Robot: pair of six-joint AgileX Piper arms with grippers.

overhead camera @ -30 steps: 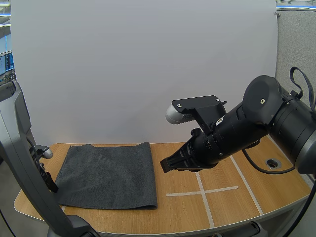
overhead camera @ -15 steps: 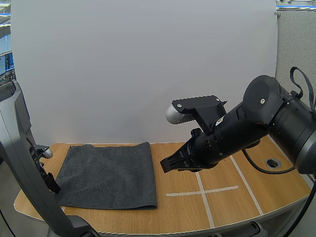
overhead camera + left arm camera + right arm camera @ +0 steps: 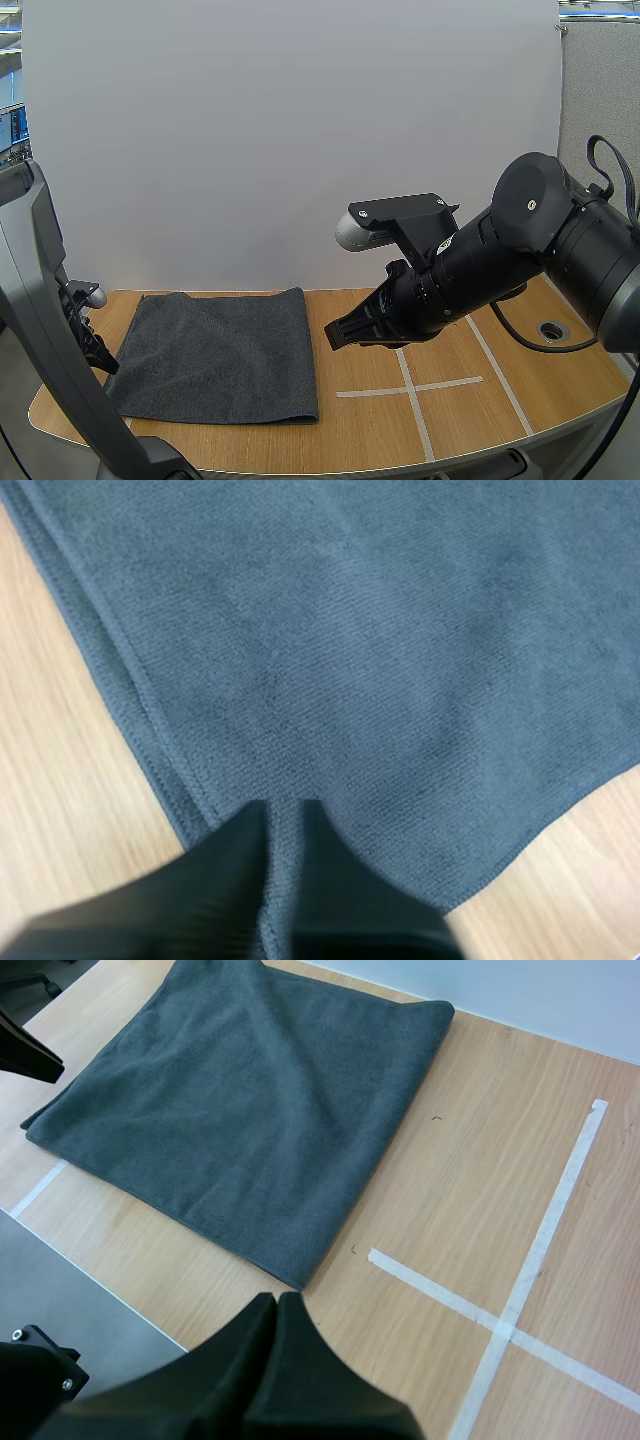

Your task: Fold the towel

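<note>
A dark grey, soft cloth towel [image 3: 215, 355] lies folded and flat on the left part of the light wooden table [image 3: 500, 400]. The left gripper [image 3: 103, 358] hangs at the towel's left edge, its fingers [image 3: 330, 880] clenched to a thin slit just above the cloth. The right gripper [image 3: 333, 337] hovers over bare wood, just right of the towel and near a white tape cross [image 3: 408, 387], with its fingers [image 3: 300, 1360] clenched together on nothing.
</note>
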